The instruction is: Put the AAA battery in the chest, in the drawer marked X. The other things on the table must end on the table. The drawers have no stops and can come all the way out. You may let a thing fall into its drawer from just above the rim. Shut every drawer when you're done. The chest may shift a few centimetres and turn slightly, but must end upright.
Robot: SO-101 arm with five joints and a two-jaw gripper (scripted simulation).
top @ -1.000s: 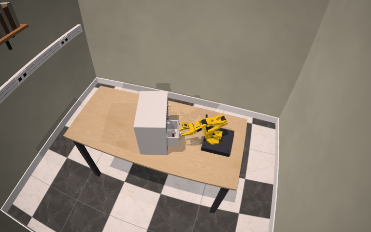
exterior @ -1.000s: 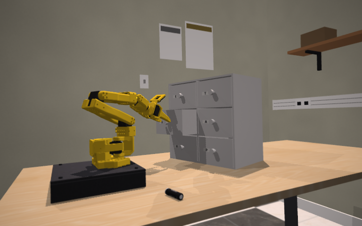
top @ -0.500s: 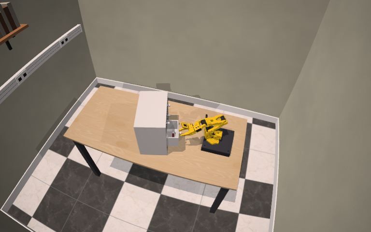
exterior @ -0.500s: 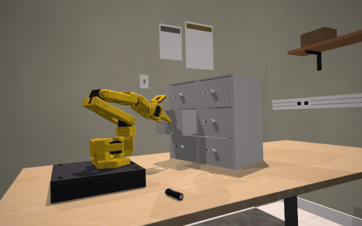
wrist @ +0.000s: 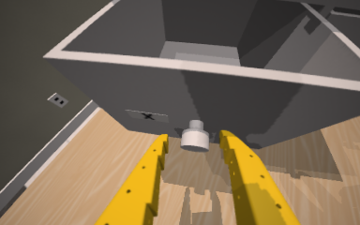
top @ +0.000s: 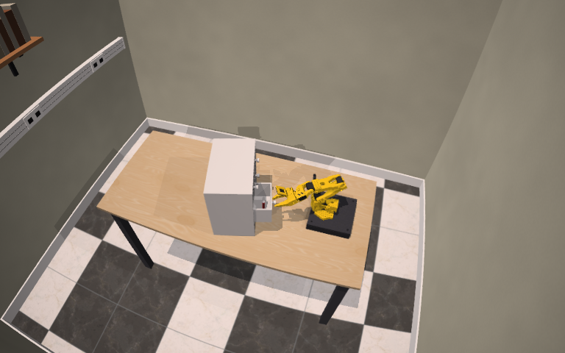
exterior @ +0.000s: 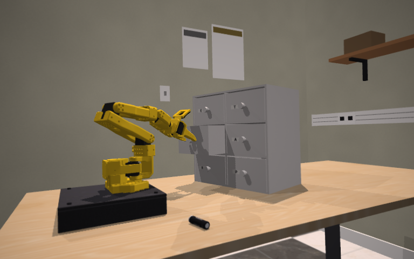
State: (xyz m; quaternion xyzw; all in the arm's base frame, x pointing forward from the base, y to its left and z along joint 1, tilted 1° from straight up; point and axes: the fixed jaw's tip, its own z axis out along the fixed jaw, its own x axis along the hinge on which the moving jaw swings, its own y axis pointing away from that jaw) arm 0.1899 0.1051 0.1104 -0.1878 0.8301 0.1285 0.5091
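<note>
- Chest (top: pixel 231 166) (exterior: pixel 283 137): upright on the table (top: pixel 179 187) (exterior: pixel 244 210), with two columns of three drawers.
- Drawer marked X (top: pixel 263 215) (exterior: pixel 215 140) (wrist: pixel 220 100): middle level, in the column nearer the wall with the posters; pulled partway out. The other five drawer fronts appear shut.
- Gripper (top: pixel 274 196) (exterior: pixel 192 125) (wrist: pixel 194 136): partly open and holding nothing, its two fingers parted on either side of the white knob (top: pixel 274 202) (wrist: pixel 195 140). In the wrist view, gaps show between knob and fingers.
- Small dark-red object (top: pixel 263 204): inside the open drawer, toward the side away from the poster wall; apparently the AAA battery, though too small to identify with certainty.
- Black cylinder (exterior: pixel 199 222) (top: pixel 314 176): lying on the table near the black base (top: pixel 333 226) (exterior: pixel 112 211), apart from the chest; one end is pale.

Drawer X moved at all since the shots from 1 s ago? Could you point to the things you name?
No visible move: in the exterior view, drawer X (top: pixel 263 215) (exterior: pixel 185 149) (wrist: pixel 141 89) stands out from the chest (top: pixel 231 166) (exterior: pixel 283 137) just as before, unshifted against the wall switch (exterior: pixel 164 88).
</note>
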